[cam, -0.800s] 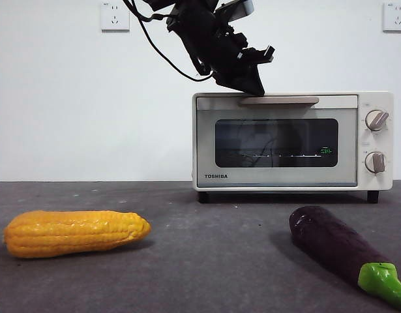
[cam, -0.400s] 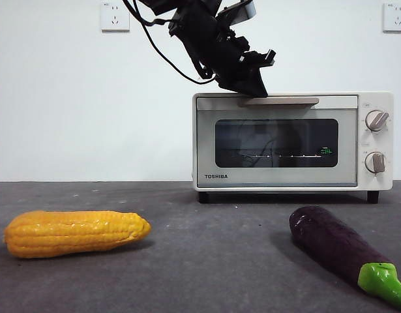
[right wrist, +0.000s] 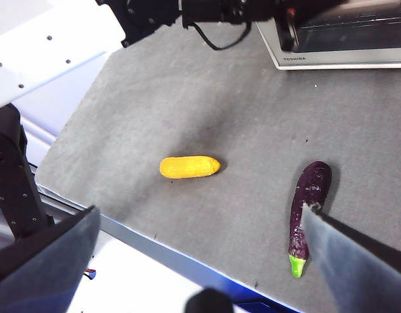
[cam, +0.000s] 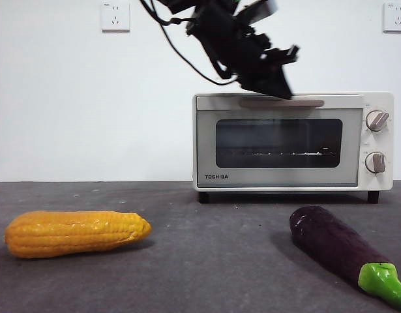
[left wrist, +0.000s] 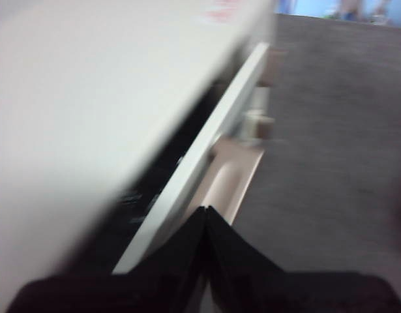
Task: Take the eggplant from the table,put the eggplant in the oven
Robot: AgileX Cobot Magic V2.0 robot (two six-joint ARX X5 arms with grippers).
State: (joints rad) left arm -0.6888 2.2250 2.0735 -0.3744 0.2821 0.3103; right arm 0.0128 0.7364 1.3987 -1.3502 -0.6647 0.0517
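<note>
Front view: the left gripper (cam: 278,88), jaws pressed together with nothing between them, sits at the brownish bar handle (cam: 282,103) on the top edge of the oven (cam: 293,141) door; the left wrist view shows the door (left wrist: 193,169) tilted slightly out from the cream-white body, leaving a dark gap. The oven stands at the far edge of the table (cam: 187,261), toward its right side, two round knobs (cam: 376,120) at its right end. The eggplant (cam: 340,251) lies on the table near the front right corner, well apart from the oven, green stem cap (cam: 383,283) pointing to the front edge. A yellow corn cob (cam: 76,233) lies near the front left. Right wrist view: the right gripper (right wrist: 200,261) hangs high above the table's front edge, jaws spread wide apart and empty, the eggplant (right wrist: 307,208) and corn cob (right wrist: 190,167) below it.
</note>
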